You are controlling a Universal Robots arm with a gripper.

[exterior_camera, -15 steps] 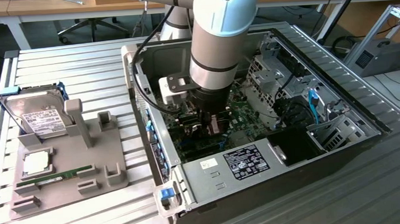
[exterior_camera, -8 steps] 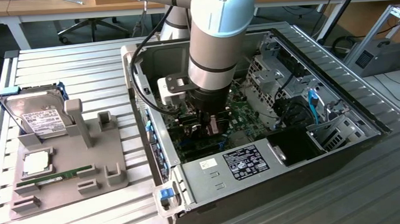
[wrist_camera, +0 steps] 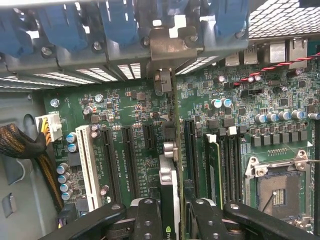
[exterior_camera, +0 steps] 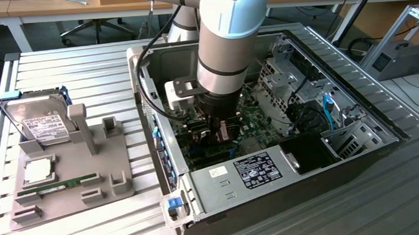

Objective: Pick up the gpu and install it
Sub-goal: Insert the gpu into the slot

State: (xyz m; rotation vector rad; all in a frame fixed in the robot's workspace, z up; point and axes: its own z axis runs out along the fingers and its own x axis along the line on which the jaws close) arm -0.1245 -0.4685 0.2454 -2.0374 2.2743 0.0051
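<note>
Inside the open case (exterior_camera: 338, 116), the fingers (wrist_camera: 172, 212) grip the gpu (wrist_camera: 169, 190) edge-on, upright over the motherboard (wrist_camera: 125, 115). Its bracket (wrist_camera: 167, 45) sits at the case's rear slot wall. The drive (exterior_camera: 41, 123) rests on the grey stand (exterior_camera: 69, 184) at the exterior view's left.

The motherboard (wrist_camera: 135, 120) was green, its long slot (wrist_camera: 86, 167) white, the clips (wrist_camera: 115, 22) blue. The end effector (wrist_camera: 172, 220) was black, the gpu (wrist_camera: 169, 192) dark with silvery bracket.

Glossy green motherboard (wrist_camera: 145, 120) inside matt grey metal case (exterior_camera: 221, 197)
</note>
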